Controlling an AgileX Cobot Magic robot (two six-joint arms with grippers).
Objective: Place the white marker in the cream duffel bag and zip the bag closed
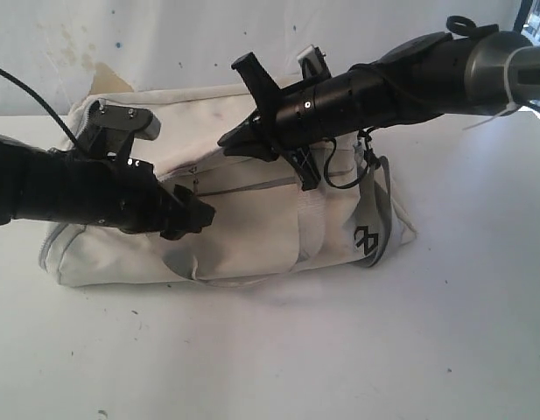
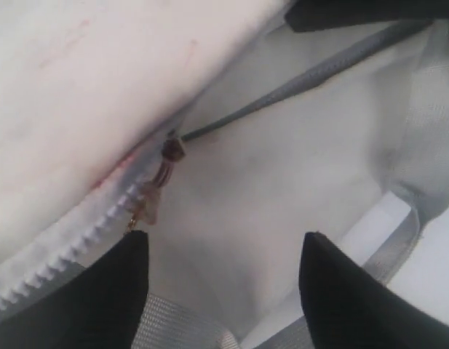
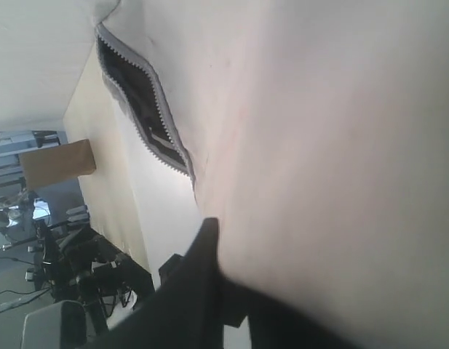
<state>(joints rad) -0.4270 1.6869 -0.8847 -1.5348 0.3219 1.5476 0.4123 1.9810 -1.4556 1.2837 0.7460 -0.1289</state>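
Observation:
The cream duffel bag (image 1: 252, 236) lies on its side on the white table. My left gripper (image 1: 195, 214) is at the bag's front face, open (image 2: 224, 243), with nothing between its black fingers (image 2: 118, 291). A small translucent zipper pull (image 2: 148, 203) hangs just off one fingertip, at the end of a toothed zipper (image 2: 57, 265). My right gripper (image 1: 236, 138) is on the bag's top flap, shut on a fold of the fabric (image 3: 319, 145); both fingers show. A stretch of zipper (image 3: 140, 109) gapes open onto dark lining. The white marker is out of view.
The right arm (image 1: 383, 83) reaches across above the bag from the upper right. The bag's end has a black logo (image 1: 366, 238) and a grey strap (image 1: 382, 188). White table (image 1: 270, 350) lies in front. A wall stands close behind.

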